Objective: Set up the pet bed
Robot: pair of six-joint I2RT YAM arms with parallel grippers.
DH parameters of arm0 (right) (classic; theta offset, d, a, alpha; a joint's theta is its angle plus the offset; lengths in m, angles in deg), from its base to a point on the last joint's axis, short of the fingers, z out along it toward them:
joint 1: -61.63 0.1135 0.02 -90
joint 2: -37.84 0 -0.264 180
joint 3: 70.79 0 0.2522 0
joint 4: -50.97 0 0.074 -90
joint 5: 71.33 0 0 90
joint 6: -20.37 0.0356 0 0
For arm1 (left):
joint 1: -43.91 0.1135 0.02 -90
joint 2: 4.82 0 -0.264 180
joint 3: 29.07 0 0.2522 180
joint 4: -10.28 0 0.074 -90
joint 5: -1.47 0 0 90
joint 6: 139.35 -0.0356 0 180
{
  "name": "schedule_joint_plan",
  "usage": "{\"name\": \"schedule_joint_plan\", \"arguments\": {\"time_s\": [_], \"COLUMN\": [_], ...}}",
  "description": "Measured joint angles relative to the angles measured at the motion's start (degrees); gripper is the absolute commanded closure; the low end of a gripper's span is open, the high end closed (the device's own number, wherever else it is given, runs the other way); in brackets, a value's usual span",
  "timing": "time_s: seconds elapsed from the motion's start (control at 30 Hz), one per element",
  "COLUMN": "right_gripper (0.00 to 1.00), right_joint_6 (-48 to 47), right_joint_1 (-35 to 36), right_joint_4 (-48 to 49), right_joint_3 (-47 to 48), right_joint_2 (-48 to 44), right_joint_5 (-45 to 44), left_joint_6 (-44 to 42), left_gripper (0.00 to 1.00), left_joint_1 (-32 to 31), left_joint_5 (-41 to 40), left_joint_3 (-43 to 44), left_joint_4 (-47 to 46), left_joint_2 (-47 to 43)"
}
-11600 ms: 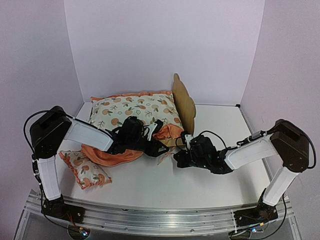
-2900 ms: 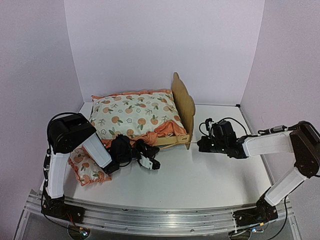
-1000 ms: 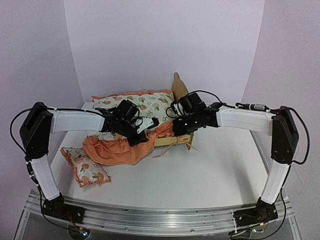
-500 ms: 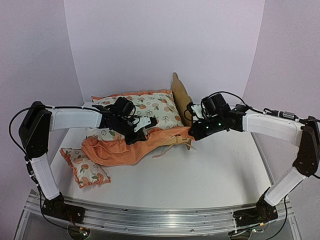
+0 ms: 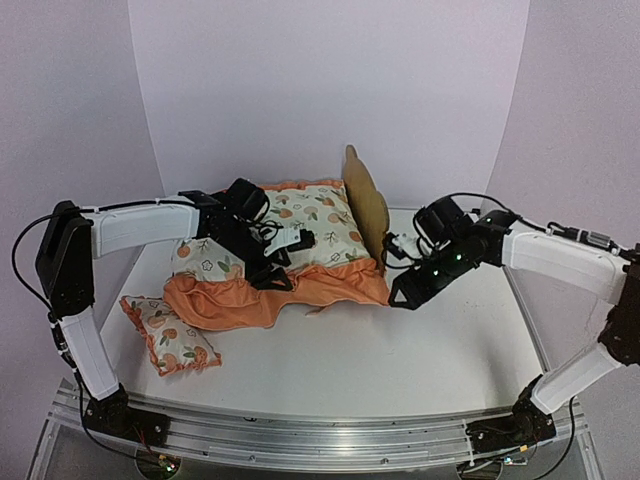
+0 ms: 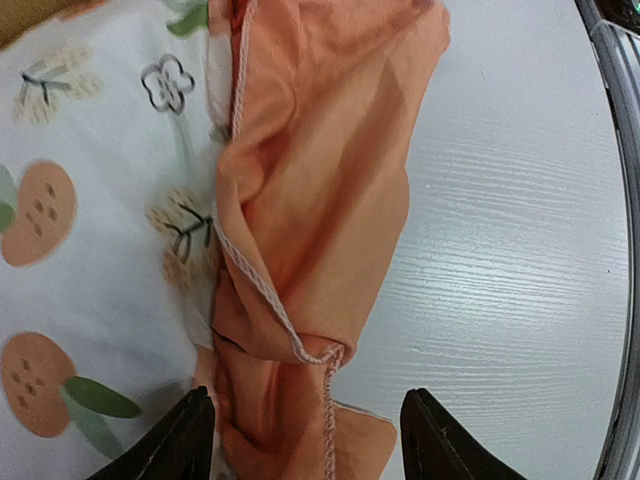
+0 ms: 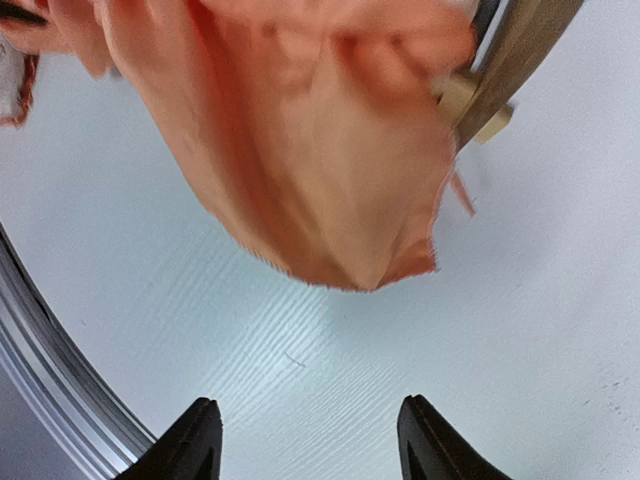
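Observation:
The pet bed's plywood headboard (image 5: 366,204) stands upright at the right end of the cushion, and a corner of its wood frame (image 7: 508,62) shows in the right wrist view. The rest of the frame is hidden under the fruit-print cushion (image 5: 305,222). The cushion's orange ruffle (image 5: 262,298) spills over the front onto the table. My left gripper (image 5: 290,260) hovers open above the ruffle (image 6: 312,190), holding nothing; in its own view the left gripper (image 6: 312,442) straddles the folded hem. My right gripper (image 5: 398,282) is open just right of the ruffle's corner (image 7: 330,170), over bare table; the right gripper (image 7: 312,445) is empty.
A small matching fruit-print pillow (image 5: 170,336) lies on the white table (image 5: 420,350) at the front left. Lilac walls close the back and both sides. A metal rail (image 5: 320,440) runs along the near edge by the arm bases.
Both grippers have opened and let go of the orange ruffle. The cushion has settled onto the bed, and the right arm has drawn back to the right.

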Motion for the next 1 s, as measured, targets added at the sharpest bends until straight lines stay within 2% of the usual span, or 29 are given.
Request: {"name": "schedule_joint_plan", "arguments": {"time_s": [0.07,0.17,0.37,0.43,0.53,0.6,0.73,0.83,0.9,1.0], "right_gripper": [0.23,0.22,0.29,0.38,0.65,0.75,0.79,0.79,0.77,0.68], "right_joint_6": [1.51,4.59,9.17,10.02,10.71,10.81,11.18,11.46,11.09,9.37], "right_joint_1": [-0.14,-1.18,-2.96,-3.11,-3.33,-3.58,-4.58,-6.85,-9.25,-14.3], "right_joint_4": [-0.42,0.22,2.73,3.19,3.32,3.09,3.51,6.81,7.51,6.75], "right_joint_3": [6.0,15.12,27.82,29.61,30.86,30.94,29.33,23.72,20.18,16.55], "right_joint_2": [-0.21,0.84,9.71,13.64,18.34,20.18,19.87,16.11,13.14,9.54], "right_joint_5": [-2.56,-7.32,-14.91,-15.78,-15.61,-15.55,-15.63,-15.17,-15.08,-15.23], "left_joint_6": [0.64,3.24,14.11,18.27,22.72,23.7,23.62,22.97,22.25,21.47], "left_gripper": [0.21,0.19,0.19,0.19,0.18,0.18,0.17,0.17,0.17,0.17], "left_joint_1": [0.0,0.59,8.04,12.1,17.67,20.34,21.72,21.72,21.72,21.82], "left_joint_5": [0.67,0.78,-3.73,-5.79,-8.55,-11.11,-15.36,-17.0,-17.63,-18.0], "left_joint_3": [4.58,10.3,22.51,25.36,26.02,25.37,24.29,23.96,23.88,23.64], "left_joint_4": [1.31,2.08,3.42,4.38,5.76,6.31,7.07,7.41,7.51,7.61], "left_joint_2": [0.2,0.64,6.21,8.48,9.81,9.73,9.04,8.21,7.24,5.29]}}
